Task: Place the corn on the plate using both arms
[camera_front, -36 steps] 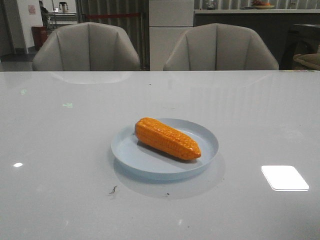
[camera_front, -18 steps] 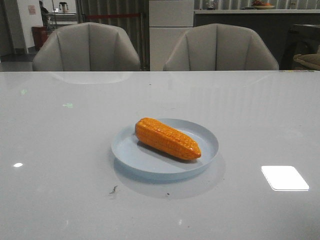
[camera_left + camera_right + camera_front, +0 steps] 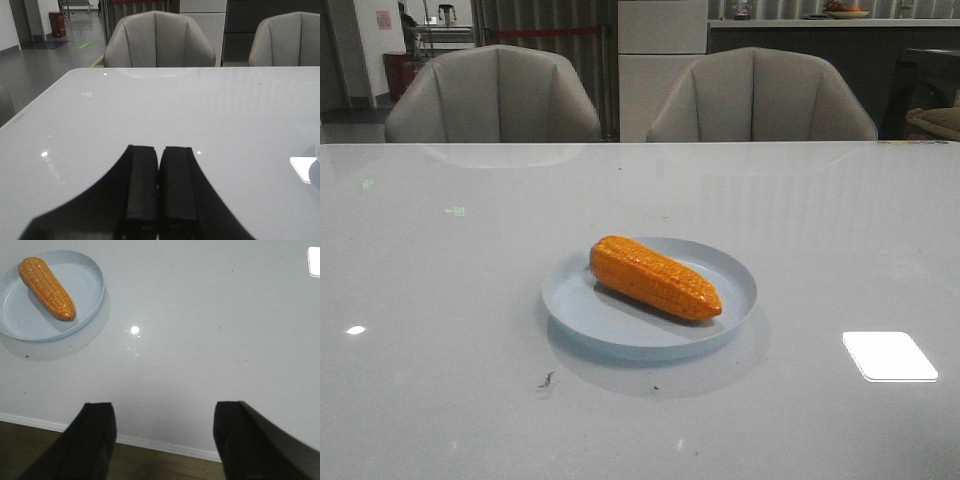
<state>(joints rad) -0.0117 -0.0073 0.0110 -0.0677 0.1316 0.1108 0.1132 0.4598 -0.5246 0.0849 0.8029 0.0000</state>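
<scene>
The orange corn [image 3: 655,277] lies on its side inside the pale blue plate [image 3: 580,298] at the table's middle. It also shows in the right wrist view [image 3: 46,287], lying in the plate [image 3: 90,287]. No gripper shows in the front view. My left gripper [image 3: 159,150] is shut and empty, well above bare table, far from the plate. My right gripper [image 3: 165,412] is open and empty, hanging over the table's edge, well apart from the plate.
Two grey chairs [image 3: 495,95] [image 3: 760,95] stand behind the far table edge. The white table edge [image 3: 165,445] and brown floor show under my right gripper. A bright light reflection [image 3: 889,355] lies on the glossy tabletop right of the plate.
</scene>
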